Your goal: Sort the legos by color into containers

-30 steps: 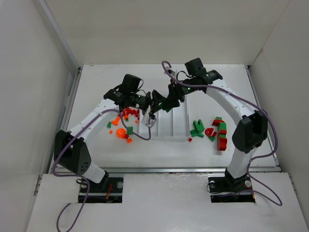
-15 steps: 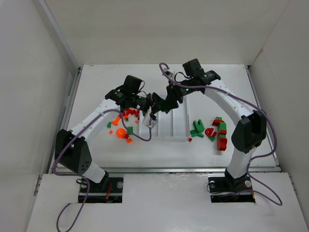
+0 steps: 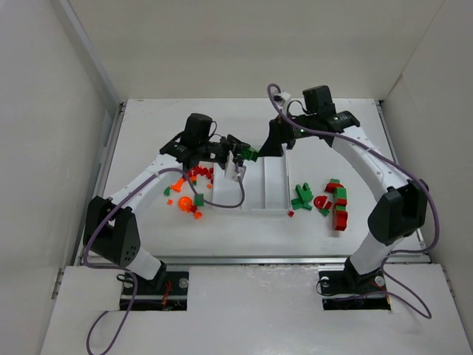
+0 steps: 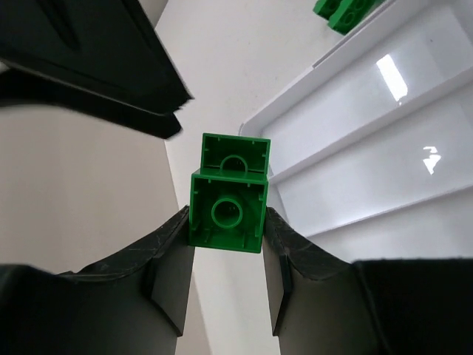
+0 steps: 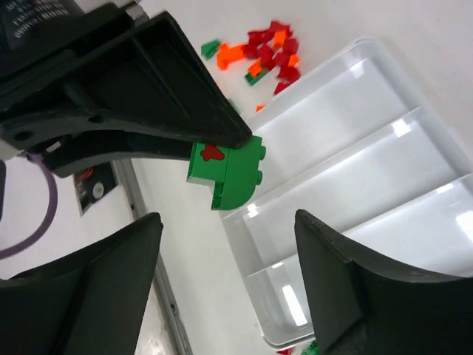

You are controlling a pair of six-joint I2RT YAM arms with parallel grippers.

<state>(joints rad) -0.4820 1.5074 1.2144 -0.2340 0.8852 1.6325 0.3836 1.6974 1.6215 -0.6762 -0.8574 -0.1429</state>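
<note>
Bright, even light; glare on tray [image 4: 392,78]; soft, blurred fingers [image 5: 89,288].

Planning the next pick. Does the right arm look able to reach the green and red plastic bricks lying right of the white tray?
Probably yes: the right pincer is open and empty, and the green and red plastic bricks lie uncovered on that arm's side, beside the white tray.

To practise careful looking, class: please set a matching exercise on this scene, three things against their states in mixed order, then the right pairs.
Things:
1. left gripper
2. right gripper
3. tray

States:
A. white, split into three long compartments
B. open, holding nothing
C. clamped on a green brick

Pairs: 1-C, 2-B, 3-A
</note>
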